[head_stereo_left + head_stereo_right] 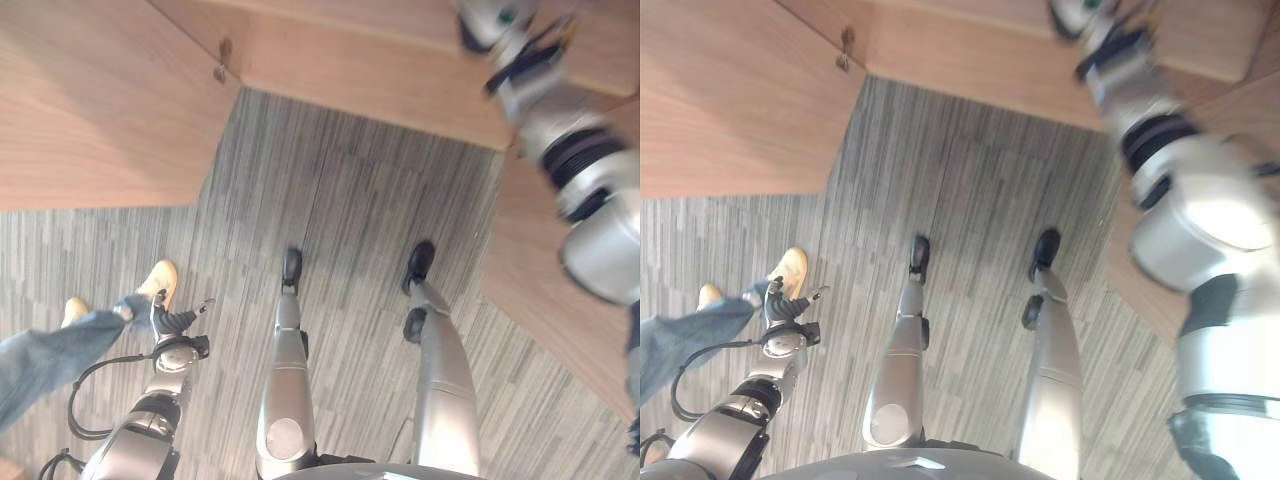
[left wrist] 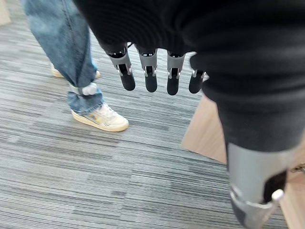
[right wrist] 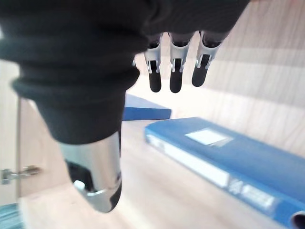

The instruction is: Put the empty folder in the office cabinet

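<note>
Placement step, apparently done: blue folder [image 3: 224, 160] lies flat on cabinet shelf [image 3: 157, 200], my right hand [image 3: 174, 71] above it, fingers released, left hand [image 2: 152, 71] likewise released; next I withdraw.

Grey striped carpet [image 1: 340, 250] covered the floor. Light wood cabinet panels [image 1: 90, 110] stood around it. A person's jeans leg [image 2: 71, 52] showed nearby.
</note>
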Motion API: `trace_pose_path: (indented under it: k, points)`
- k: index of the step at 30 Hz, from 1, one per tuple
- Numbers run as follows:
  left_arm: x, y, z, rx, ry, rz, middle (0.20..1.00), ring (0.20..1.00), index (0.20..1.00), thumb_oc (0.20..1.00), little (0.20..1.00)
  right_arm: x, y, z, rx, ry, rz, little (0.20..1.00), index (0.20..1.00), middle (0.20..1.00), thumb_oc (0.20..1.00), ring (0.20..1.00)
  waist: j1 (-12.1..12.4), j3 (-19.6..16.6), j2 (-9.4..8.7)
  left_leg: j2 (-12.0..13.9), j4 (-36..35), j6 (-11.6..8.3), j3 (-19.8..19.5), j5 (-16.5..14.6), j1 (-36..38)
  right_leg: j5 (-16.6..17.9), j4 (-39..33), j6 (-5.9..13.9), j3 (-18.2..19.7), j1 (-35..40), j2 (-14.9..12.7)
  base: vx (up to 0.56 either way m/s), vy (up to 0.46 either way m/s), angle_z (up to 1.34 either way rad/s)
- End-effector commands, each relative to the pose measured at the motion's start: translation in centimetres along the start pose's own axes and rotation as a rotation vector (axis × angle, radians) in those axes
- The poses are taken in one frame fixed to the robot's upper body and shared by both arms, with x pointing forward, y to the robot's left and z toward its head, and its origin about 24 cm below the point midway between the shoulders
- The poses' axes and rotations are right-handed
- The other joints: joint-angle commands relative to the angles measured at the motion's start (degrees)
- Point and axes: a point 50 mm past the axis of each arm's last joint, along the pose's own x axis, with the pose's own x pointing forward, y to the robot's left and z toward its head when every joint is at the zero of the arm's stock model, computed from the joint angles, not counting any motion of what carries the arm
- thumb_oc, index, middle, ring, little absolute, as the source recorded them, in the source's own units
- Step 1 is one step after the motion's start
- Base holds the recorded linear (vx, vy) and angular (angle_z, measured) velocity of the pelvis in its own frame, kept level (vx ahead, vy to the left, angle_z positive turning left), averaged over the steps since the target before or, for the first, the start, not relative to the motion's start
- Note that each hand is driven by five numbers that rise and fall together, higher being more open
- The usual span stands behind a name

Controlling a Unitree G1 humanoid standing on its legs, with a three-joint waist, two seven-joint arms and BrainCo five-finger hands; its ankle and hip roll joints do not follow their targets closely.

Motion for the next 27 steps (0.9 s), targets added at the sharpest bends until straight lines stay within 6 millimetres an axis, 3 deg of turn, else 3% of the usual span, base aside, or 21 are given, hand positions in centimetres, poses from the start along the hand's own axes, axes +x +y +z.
trace_pose_path:
  k: [1, 2, 3, 4, 5, 8, 9, 10, 11, 14, 15, 16, 18, 19, 20, 21, 22, 23, 24, 26, 27]
  points:
    - [0.2, 2.5, -0.8, 0.095, 0.032, 0.076, 1.0, 1.0, 1.0, 1.0, 1.0, 1.3, -2.0, 1.0, 0.192, 0.083, -0.075, 1.0, 1.0, 1.0, 1.0, 1.0, 0.0, 0.7, -3.31, -0.6, 3.3, 1.7, 2.7, -12.2, 13.2, 3.3, -4.5, 6.96, 4.6, 2.0, -3.1, -0.04, 0.029, 0.06]
    - [0.2, 2.5, -0.8, 0.095, 0.032, 0.076, 1.0, 1.0, 1.0, 1.0, 1.0, 1.3, -2.0, 1.0, 0.192, 0.083, -0.075, 1.0, 1.0, 1.0, 1.0, 1.0, 0.0, 0.7, -3.31, -0.6, 3.3, 1.7, 2.7, -12.2, 13.2, 3.3, -4.5, 6.96, 4.6, 2.0, -3.1, -0.12, 0.118, 0.08]
    - [0.3, 2.4, -0.5, 0.101, 0.019, 0.076, 1.0, 1.0, 1.0, 1.0, 1.0, 0.6, -0.9, 4.0, 0.36, 0.053, -0.064, 1.0, 1.0, 1.0, 1.0, 1.0, -1.2, 1.2, -5.03, -2.0, 6.2, 2.72, 3.3, -15.4, 15.1, 5.2, -7.6, 7.74, 5.0, 6.4, -4.6, -0.12, 0.117, 0.04]
    - [0.3, 2.5, -0.5, 0.112, 0.025, 0.076, 1.0, 1.0, 1.0, 1.0, 1.0, 0.1, -0.1, 5.0, 0.407, 0.046, -0.043, 1.0, 1.0, 1.0, 1.0, 1.0, -1.5, 1.6, -5.66, -2.5, 7.7, 3.15, 3.2, -16.5, 15.7, 6.1, -8.4, 7.88, 5.2, 7.7, -5.2, -0.18, 0.194, 0.06]
    - [0.4, 2.5, -0.4, 0.132, 0.026, 0.075, 1.0, 1.0, 1.0, 1.0, 1.0, -1.3, 1.4, 6.5, 0.499, 0.027, -0.009, 1.0, 1.0, 1.0, 1.0, 1.0, -2.6, 1.9, -7.43, -3.9, 10.4, 3.91, 3.1, -19.2, 17.3, 7.7, -10.3, 8.51, 5.3, 11.1, -7.0, -0.14, 0.179, 0.0]
    - [0.1, 2.0, -0.9, 0.139, 0.04, 0.054, 1.0, 1.0, 1.0, 1.0, 1.0, -5.0, 4.9, 7.9, 0.653, 0.041, 0.081, 1.0, 1.0, 1.0, 1.0, 1.0, -3.8, 2.7, -9.49, -7.1, 14.9, 5.29, 2.8, -22.8, 19.8, 9.6, -13.2, 9.33, 5.3, 16.9, -9.7, -0.1, 0.183, 0.02]
    - [0.1, 2.0, -1.0, 0.141, 0.041, 0.053, 1.0, 1.0, 1.0, 1.0, 1.0, -5.1, 5.0, 7.9, 0.653, 0.043, 0.083, 1.0, 1.0, 1.0, 1.0, 1.0, -3.7, 2.9, -9.47, -7.2, 15.1, 5.36, 2.7, -23.0, 19.9, 9.7, -13.4, 9.39, 5.2, 17.3, -9.8, -0.13, 0.221, 0.09]
    - [-0.4, 1.1, -1.8, 0.15, 0.059, 0.013, 1.0, 1.0, 1.0, 1.0, 1.0, -7.7, 7.2, 8.7, 0.738, 0.061, 0.163, 1.0, 1.0, 1.0, 1.0, 1.0, -4.0, 2.9, -10.26, -8.6, 17.8, 6.32, 2.5, -24.4, 20.8, 10.8, -14.9, 9.75, 4.7, 20.8, -11.6, -0.1, 0.155, 0.05]
    - [-0.4, 1.1, -1.8, 0.15, 0.059, 0.013, 1.0, 1.0, 1.0, 1.0, 1.0, -7.7, 7.2, 8.7, 0.738, 0.061, 0.163, 1.0, 1.0, 1.0, 1.0, 1.0, -4.0, 2.9, -10.26, -8.6, 17.8, 6.32, 2.5, -24.4, 20.8, 10.8, -14.9, 9.75, 4.7, 20.8, -11.6, -0.12, 0.209, 0.04]
    - [-1.3, -0.2, -3.2, 0.169, 0.096, -0.053, 1.0, 1.0, 1.0, 1.0, 1.0, -12.6, 10.0, 10.8, 0.851, 0.052, 0.296, 1.0, 1.0, 1.0, 1.0, 1.0, -4.9, 0.5, -11.9, -10.5, 19.4, 7.83, 2.0, -25.8, 22.2, 13.0, -17.2, 10.42, 4.2, 24.7, -13.3, -0.02, 0.168, 0.12]
    - [-2.2, -0.6, -4.7, 0.207, 0.142, -0.094, 1.0, 1.0, 1.0, 1.0, 1.0, -16.6, 11.7, 12.9, 0.957, 0.062, 0.422, 1.0, 1.0, 1.0, 1.0, 1.0, -5.6, -1.8, -12.92, -11.5, 19.0, 8.61, 2.0, -25.7, 23.6, 14.9, -18.5, 11.1, 3.7, 27.1, -14.1, 0.02, 0.167, 0.08]
    - [-2.2, -0.6, -4.7, 0.207, 0.142, -0.094, 1.0, 1.0, 1.0, 1.0, 1.0, -16.6, 11.7, 12.9, 0.957, 0.062, 0.422, 1.0, 1.0, 1.0, 1.0, 1.0, -5.6, -1.8, -12.92, -11.5, 19.0, 8.61, 2.0, -25.7, 23.6, 14.9, -18.5, 11.1, 3.7, 27.1, -14.1, 0.02, 0.191, -0.08]
    - [-2.8, -0.7, -6.1, 0.246, 0.195, -0.123, 1.0, 1.0, 1.0, 1.0, 1.0, -20.0, 12.5, 13.9, 1.035, 0.063, 0.517, 1.0, 1.0, 1.0, 1.0, 1.0, -6.7, -4.0, -13.72, -12.6, 18.1, 9.34, 2.4, -25.7, 25.5, 16.5, -19.4, 11.62, 3.4, 29.2, -14.7, 0.04, 0.135, -0.08]
    - [-2.8, -0.7, -6.1, 0.246, 0.195, -0.123, 1.0, 1.0, 1.0, 1.0, 1.0, -20.0, 12.5, 13.9, 1.035, 0.063, 0.517, 1.0, 1.0, 1.0, 1.0, 1.0, -6.7, -4.0, -13.72, -12.6, 18.1, 9.34, 2.4, -25.7, 25.5, 16.5, -19.4, 11.62, 3.4, 29.2, -14.7, 0.03, 0.137, 0.11]
    - [-3.1, -0.6, -6.6, 0.262, 0.211, -0.131, 1.0, 1.0, 1.0, 1.0, 1.0, -21.6, 13.0, 14.0, 1.071, 0.084, 0.563, 1.0, 1.0, 1.0, 1.0, 1.0, -7.3, -4.7, -13.92, -13.1, 17.8, 9.73, 2.6, -25.8, 26.7, 17.3, -19.8, 11.84, 3.5, 30.1, -14.8, 0.0, 0.217, 0.05]
    - [-3.8, -0.1, -7.6, 0.28, 0.245, -0.142, 1.0, 1.0, 1.0, 1.0, 1.0, -25.1, 13.7, 14.1, 1.142, 0.125, 0.662, 1.0, 1.0, 1.0, 1.0, 1.0, -8.6, -6.2, -14.33, -14.2, 17.3, 10.44, 3.3, -26.1, 28.8, 19.1, -20.0, 12.15, 3.6, 31.5, -14.9, 0.02, 0.272, -0.03]
    - [-4.2, 0.1, -8.2, 0.283, 0.263, -0.143, 1.0, 1.0, 1.0, 1.0, 1.0, -26.5, 13.9, 14.2, 1.15, 0.133, 0.701, 1.0, 1.0, 1.0, 1.0, 1.0, -8.8, -6.7, -14.31, -14.6, 17.2, 10.94, 3.7, -26.2, 29.7, 19.7, -19.9, 12.15, 3.6, 32.0, -15.0, 0.01, 0.201, -0.15]
    - [-4.2, 0.1, -8.2, 0.283, 0.263, -0.143, 1.0, 1.0, 1.0, 1.0, 1.0, -26.5, 13.9, 14.2, 1.15, 0.133, 0.701, 1.0, 1.0, 1.0, 1.0, 1.0, -8.8, -6.7, -14.31, -14.6, 17.2, 10.94, 3.7, -26.2, 29.7, 19.7, -19.9, 12.15, 3.6, 32.0, -15.0, 0.04, 0.165, -0.46]
    - [-4.8, 0.4, -8.9, 0.303, 0.274, -0.155, 1.0, 1.0, 1.0, 1.0, 1.0, -29.6, 14.4, 13.8, 1.15, 0.164, 0.78, 1.0, 1.0, 1.0, 1.0, 1.0, -9.9, -7.7, -14.08, -14.8, 16.0, 11.36, 4.8, -25.8, 32.0, 21.0, -19.1, 12.15, 3.6, 32.4, -14.9, 0.03, 0.16, -0.54]
    - [-5.5, 0.5, -9.7, 0.311, 0.291, -0.176, 1.0, 1.0, 1.0, 1.0, 1.0, -32.4, 14.6, 13.4, 1.163, 0.202, 0.852, 1.0, 1.0, 1.0, 1.0, 1.0, -11.3, -8.1, -13.72, -14.9, 14.3, 11.72, 6.3, -25.0, 34.5, 22.3, -18.0, 12.15, 3.7, 32.6, -14.2, 0.01, 0.22, -0.68]
    - [-6.2, -0.1, -10.3, 0.326, 0.304, -0.213, 1.0, 1.0, 1.0, 1.0, 1.0, -34.9, 14.6, 13.4, 1.174, 0.23, 0.912, 1.0, 1.0, 1.0, 1.0, 1.0, -12.5, -8.4, -12.89, -14.1, 12.8, 12.14, 8.1, -24.5, 36.2, 21.0, -16.3, 12.15, 2.8, 32.7, -13.1, -0.07, 0.222, -0.66]
